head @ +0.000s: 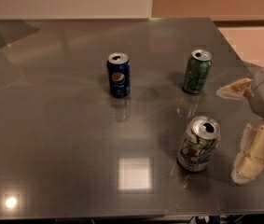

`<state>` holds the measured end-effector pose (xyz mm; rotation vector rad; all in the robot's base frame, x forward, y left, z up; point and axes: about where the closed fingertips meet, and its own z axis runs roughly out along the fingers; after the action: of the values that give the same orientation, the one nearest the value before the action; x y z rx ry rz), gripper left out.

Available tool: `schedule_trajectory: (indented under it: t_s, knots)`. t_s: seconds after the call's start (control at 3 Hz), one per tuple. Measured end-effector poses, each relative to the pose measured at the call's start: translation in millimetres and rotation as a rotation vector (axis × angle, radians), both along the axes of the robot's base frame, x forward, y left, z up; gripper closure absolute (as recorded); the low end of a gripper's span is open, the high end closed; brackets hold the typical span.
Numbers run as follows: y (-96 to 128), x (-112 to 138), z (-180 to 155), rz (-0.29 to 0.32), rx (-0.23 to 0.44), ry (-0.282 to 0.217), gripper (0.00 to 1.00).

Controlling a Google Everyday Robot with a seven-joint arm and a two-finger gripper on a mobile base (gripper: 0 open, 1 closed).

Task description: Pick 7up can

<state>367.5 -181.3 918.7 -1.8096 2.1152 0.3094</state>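
Observation:
The 7up can (198,143), silver-white with green swirls, stands upright on the grey table (52,125), front right. My gripper (232,133) is at the right edge of the view, just right of the can and not touching it. Its two pale fingers (252,156) are spread apart with nothing between them, so it is open and empty.
A dark-green can (197,72) stands behind the 7up can, toward the back right. A blue Pepsi can (119,75) stands near the table's middle. The table's right edge runs just beside the gripper, and the front edge is close below the 7up can.

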Motion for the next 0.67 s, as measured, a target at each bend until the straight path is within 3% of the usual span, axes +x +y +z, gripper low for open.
schedule_trajectory:
  t_s: [0.33, 0.67]
  knots:
    - [9.3, -11.5, -22.2, 0.04, 0.058, 0.006, 0.0]
    - [16.1, -7.6, -35.7, 0.051, 0.116, -0.002, 0.0]
